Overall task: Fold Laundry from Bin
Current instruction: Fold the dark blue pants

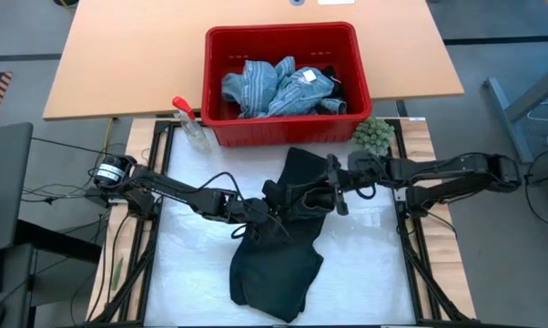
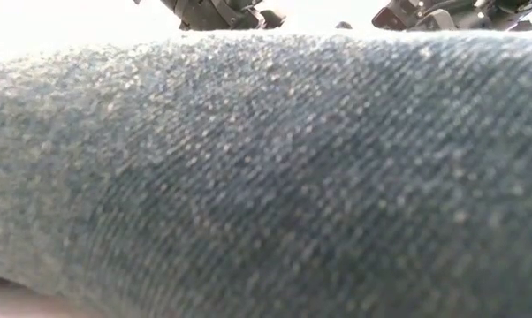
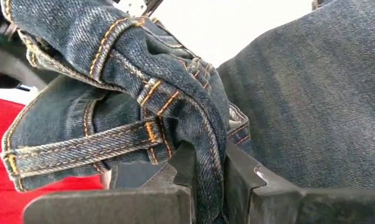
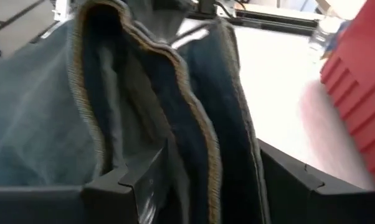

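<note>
From above, the dark jeans [image 1: 283,246] are seen spread on the white table cover [image 1: 192,282] in front of the red bin [image 1: 288,82], which holds the striped shirt [image 1: 279,87] and a dark piece. The wrist views alone reveal the grips: the left gripper [image 3: 207,180] is clamped on a stitched denim fold with a belt loop, and the right gripper [image 4: 194,180] is closing on a hemmed denim edge. A spray bottle [image 1: 192,123] and a green fuzzy ball [image 1: 372,134] flank the bin. The low view is almost wholly blocked by denim [image 2: 266,177]; the room behind cannot be made out.
</note>
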Motion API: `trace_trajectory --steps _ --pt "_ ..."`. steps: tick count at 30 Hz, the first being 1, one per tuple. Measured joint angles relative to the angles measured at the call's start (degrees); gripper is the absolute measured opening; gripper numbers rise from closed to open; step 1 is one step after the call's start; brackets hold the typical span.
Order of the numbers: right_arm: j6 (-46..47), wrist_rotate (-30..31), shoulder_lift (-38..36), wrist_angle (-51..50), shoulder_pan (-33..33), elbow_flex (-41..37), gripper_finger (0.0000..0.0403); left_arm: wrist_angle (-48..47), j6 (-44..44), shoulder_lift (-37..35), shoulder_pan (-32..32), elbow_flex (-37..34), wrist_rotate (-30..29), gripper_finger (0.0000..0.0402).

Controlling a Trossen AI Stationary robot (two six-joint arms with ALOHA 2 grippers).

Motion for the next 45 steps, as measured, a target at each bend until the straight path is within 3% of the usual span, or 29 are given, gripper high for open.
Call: trace_trajectory --steps 3,9,14,19,26,32,39,45 --pt "1.05 -0.14 -0.09 0.60 1.12 0.01 0.0193 0.04 -1.43 0.00 0.37 0.00 -0.16 0.0031" --pt "4.52 0.15 -0.11 2.84 2.73 -0.01 0.0028 1.09 -8.91 0.00 2.37 -0.02 0.18 0.0082" --pt "4.53 4.19 -2.61 0.92 4.52 -0.09 0.0026 -2.17 -18.67 -0.52 4.59 0.00 -2.51 0.0130" --pt "2.67 12.29 -7.25 4.52 10.68 -5.97 0.0026 -5.67 -27.02 -1.57 6.60 -0.13 8.03 0.0181" --pt "-0.98 25.88 -9.60 18.20 21.21 -16.79 0.0026 13.14 -33.13 -1.51 9.98 -6.69 19.81 0.0233" --pt "0.78 35.41 -8.11 19.31 27.59 -18.65 0.0026 22.93 -38.87 -0.93 12.27 -10.01 21.68 0.0256" --pt "0.58 37.64 -6.02 21.30 28.81 -18.67 0.0026 24.03 -42.20 -0.08 12.45 -9.82 24.62 0.0268" --pt "-0.10 37.81 -5.60 23.57 28.81 -18.67 0.0026 23.90 -43.99 -0.07 12.44 -9.73 22.71 0.0268"
